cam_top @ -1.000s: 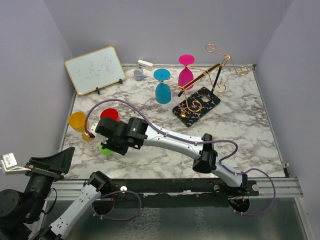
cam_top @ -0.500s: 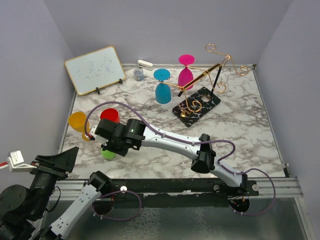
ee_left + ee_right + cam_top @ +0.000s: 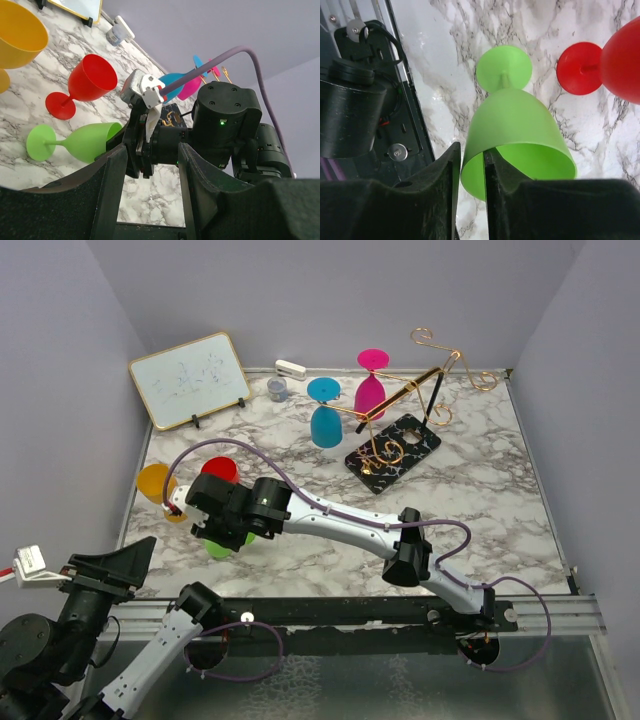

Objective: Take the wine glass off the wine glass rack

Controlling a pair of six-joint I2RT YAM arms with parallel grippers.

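Between right pincer's (image 3: 471,152) fingers (image 3: 445,182): green wine glass's (image 3: 515,120) rim.

Right arm (image 3: 340,525) is stretching way across the marble table (image 3: 480,490) to the left side, with the right gripper (image 3: 216,530) sitting right over a green glass (image 3: 214,546), so only bits of green are peeking out. Red glass (image 3: 220,470) and orange glass (image 3: 157,483) are sitting just beyond it. At the back, a blue glass (image 3: 325,425) and a pink glass (image 3: 370,395) are hanging foot-up off the gold rack (image 3: 410,440). Whiteboard (image 3: 190,380) is leaning at back left. Left arm (image 3: 150,660) is hanging off the near edge.
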